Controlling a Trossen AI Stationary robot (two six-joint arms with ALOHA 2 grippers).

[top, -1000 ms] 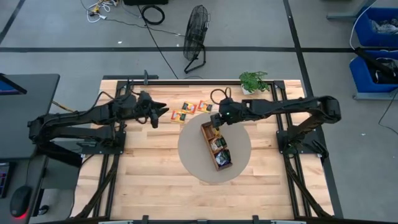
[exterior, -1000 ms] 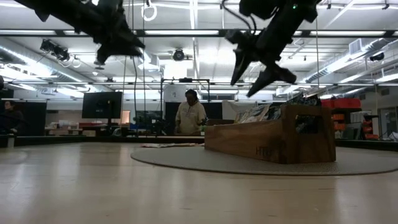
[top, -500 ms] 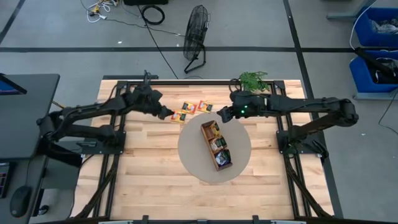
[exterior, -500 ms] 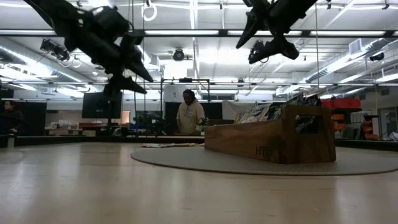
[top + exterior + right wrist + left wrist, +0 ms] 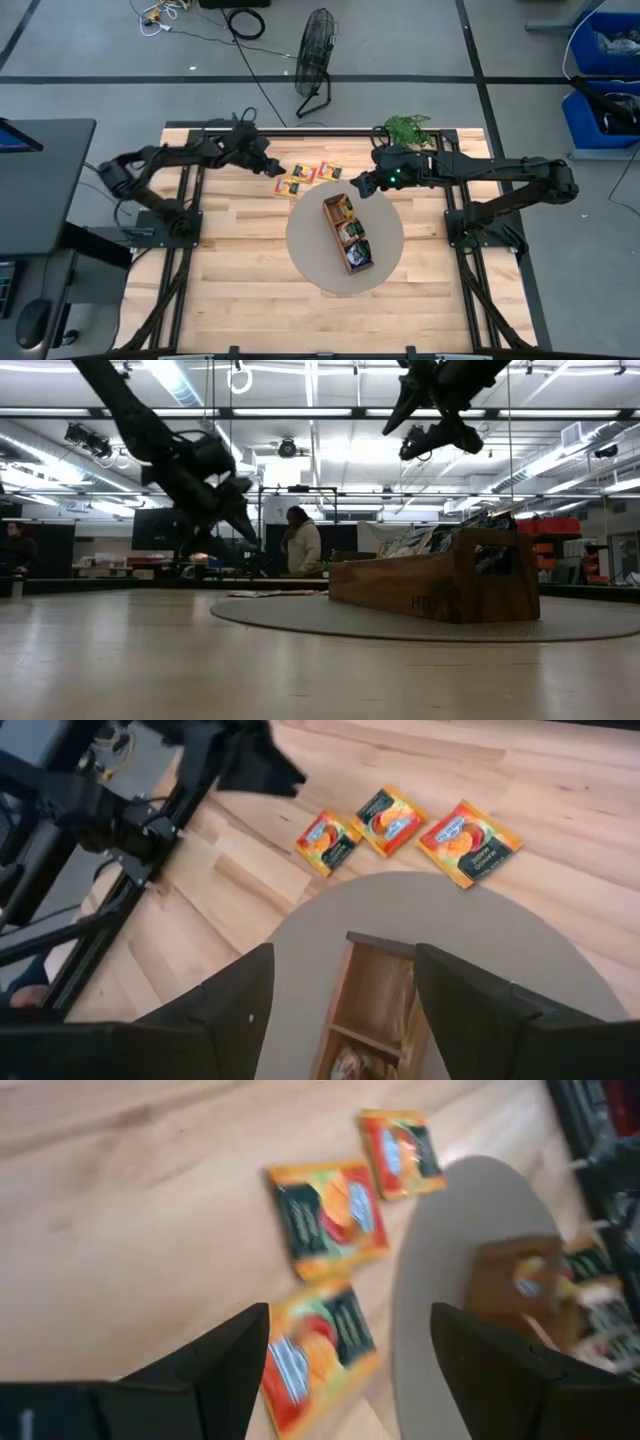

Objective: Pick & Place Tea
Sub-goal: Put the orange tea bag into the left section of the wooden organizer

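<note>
Reaching in from its own side of the bench [image 5: 230, 300], the left tool [image 5: 277, 171] hovered just beside the three orange-yellow tea sachets [image 5: 310, 176] that lay flat on the bare wood, a little behind the round grey mat [image 5: 310, 255]. Its fingers [image 5: 225, 1370] stood well apart, with nothing between them; the left wrist view showed the nearest sachet [image 5: 315, 1355] lying in the gap between the two fingers and below them, and two more sachets [image 5: 330, 1215] farther off. The right tool [image 5: 357, 188] hung above the far end of the wooden tray [image 5: 347, 235], its fingers [image 5: 235, 1005] also spread and empty. That tray sat on the mat, and several more sachets [image 5: 350, 232] stood packed in its compartments; their colours could be told apart from above. In the low view the left tool [image 5: 225, 510] was closer to the bench surface than the right tool [image 5: 430, 430], which stayed high near the ceiling lights. A small green plant [image 5: 408, 129] stood at the bench's back edge, and a person [image 5: 300, 545] stood in the room beyond.
</note>
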